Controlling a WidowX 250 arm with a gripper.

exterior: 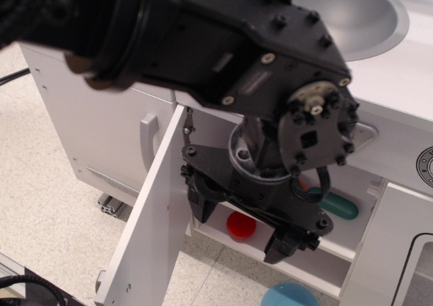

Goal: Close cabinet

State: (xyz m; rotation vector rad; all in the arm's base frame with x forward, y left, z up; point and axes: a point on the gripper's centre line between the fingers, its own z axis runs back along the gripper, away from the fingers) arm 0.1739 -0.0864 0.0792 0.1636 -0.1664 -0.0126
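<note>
Fingers (203, 201) of the gripper (247, 225) hang spread and empty before the cabinet (325, 269), just beside its swung-open door (152, 231).

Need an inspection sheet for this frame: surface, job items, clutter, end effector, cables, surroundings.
Surface: white counter with a grey sink set into it.
Job items: cabinet open; its door swung out toward the camera, edge-on.
Clutter: red item and teal item on the shelf inside; blue disc below, partly cut off by the frame edge.
End effector: black end effector in front of the opening, beside the door's inner face; contact and finger state not clear.
Cables: black cable at the left edge; another bottom left.
Surroundings: taller door with curved handle at left; windowed panel at right; speckled floor.
</note>
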